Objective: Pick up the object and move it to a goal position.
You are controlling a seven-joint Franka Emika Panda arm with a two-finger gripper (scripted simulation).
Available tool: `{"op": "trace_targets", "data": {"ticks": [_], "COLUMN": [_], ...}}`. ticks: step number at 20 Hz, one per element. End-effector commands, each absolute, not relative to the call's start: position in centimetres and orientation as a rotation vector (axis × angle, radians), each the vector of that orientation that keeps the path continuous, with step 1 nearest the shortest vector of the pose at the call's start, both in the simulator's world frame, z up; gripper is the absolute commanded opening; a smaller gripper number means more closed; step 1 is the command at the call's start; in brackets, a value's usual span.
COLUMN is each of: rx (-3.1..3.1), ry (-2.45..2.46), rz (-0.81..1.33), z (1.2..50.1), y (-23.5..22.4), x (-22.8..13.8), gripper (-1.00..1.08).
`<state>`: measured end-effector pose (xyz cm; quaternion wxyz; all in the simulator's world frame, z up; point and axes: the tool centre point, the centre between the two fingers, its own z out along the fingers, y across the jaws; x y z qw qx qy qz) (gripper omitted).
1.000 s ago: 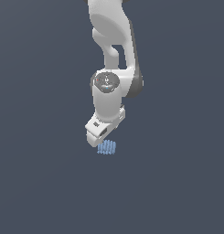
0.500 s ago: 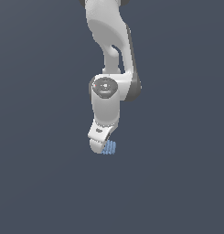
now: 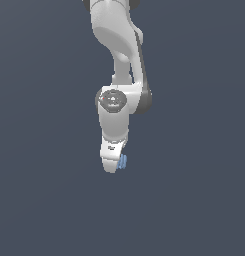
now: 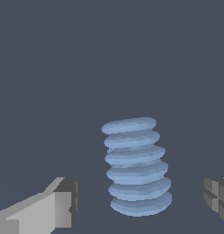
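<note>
White hand (image 3: pixel 112 169) hides most of the ribbed light-blue object (image 3: pixel 123 161), which sits untouched between its spread fingers (image 4: pixel 63 203).

plain dark grey-blue surface (image 3: pixel 49 200), evenly lit

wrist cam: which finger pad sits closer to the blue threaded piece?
Neither touches it. The fully visible pad sits slightly closer to the light-blue threaded piece than the pad at the frame edge; gripper open.

A plain, flat slate-blue backdrop (image 3: pixel 39 200) fills both views under even light.
</note>
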<state>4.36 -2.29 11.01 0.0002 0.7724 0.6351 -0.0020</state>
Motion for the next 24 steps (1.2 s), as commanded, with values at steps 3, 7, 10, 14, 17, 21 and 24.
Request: {"op": "trace_targets", "data": {"ticks": [3, 7, 10, 14, 17, 21, 24], "rx": [2.352, 2.312, 2.297, 2.299, 2.298, 2.296, 2.294], "ry": [2.082, 2.127, 2.144, 2.142, 2.142, 2.145, 2.147], "rz": [-0.003, -0.001, 0.0, 0.0, 0.0, 0.0, 0.0], "z": [10.7, 10.6, 10.5, 10.5, 9.8, 7.8, 6.3], "y": [-2.4, -2.5, -2.5, -2.5, -2.5, -2.5, -2.5], "x": [4.6, 4.7, 4.8, 4.8, 4.8, 4.7, 4.6], "gripper": [1.0, 1.0, 1.0, 1.0, 1.0, 1.0, 1.0]}}
